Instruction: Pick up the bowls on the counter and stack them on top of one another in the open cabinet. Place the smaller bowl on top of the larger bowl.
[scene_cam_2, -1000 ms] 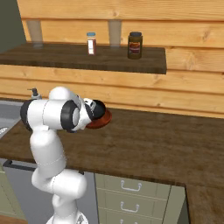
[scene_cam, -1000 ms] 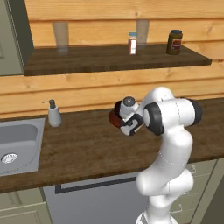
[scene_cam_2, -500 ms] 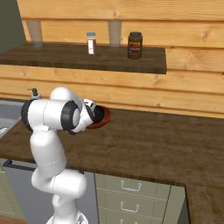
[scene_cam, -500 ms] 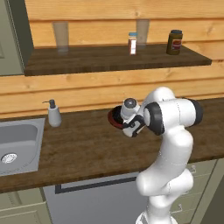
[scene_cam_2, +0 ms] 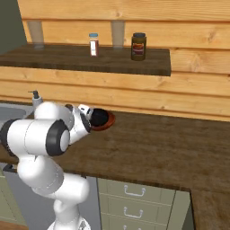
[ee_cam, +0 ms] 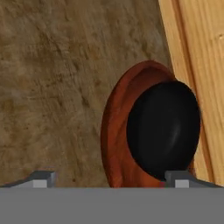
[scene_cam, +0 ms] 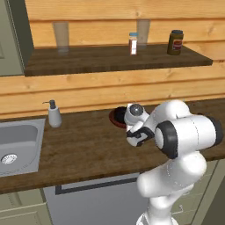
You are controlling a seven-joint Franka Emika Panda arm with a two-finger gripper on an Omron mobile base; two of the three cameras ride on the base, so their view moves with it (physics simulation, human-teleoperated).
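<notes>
The smaller bowl (ee_cam: 164,129), glossy black, sits inside the larger bowl (ee_cam: 114,131), reddish-brown, on the counter (ee_cam: 52,87) close to the plank wall. My gripper (ee_cam: 111,179) is open, its fingertips (ee_cam: 41,177) spread wide on either side of the brown bowl's near rim, touching nothing. From the right base view the black bowl (scene_cam_2: 99,118) rests in the brown bowl (scene_cam_2: 109,123) just beyond my hand (scene_cam_2: 86,117). In the left base view my hand (scene_cam: 135,127) covers most of the brown bowl (scene_cam: 116,117). The open cabinet (scene_cam: 110,59) runs above.
On the shelf stand a glass (scene_cam: 60,36), a second glass (scene_cam: 143,30), a shaker (scene_cam: 133,44) and a dark jar (scene_cam: 175,42). A soap dispenser (scene_cam: 54,114) and a steel sink (scene_cam: 17,143) lie left. A grey-green cabinet (scene_cam: 13,37) borders the shelf's left end.
The jaws have gone from shut to wide open, and the black bowl now rests free in the brown bowl. The arm has visibly moved.
</notes>
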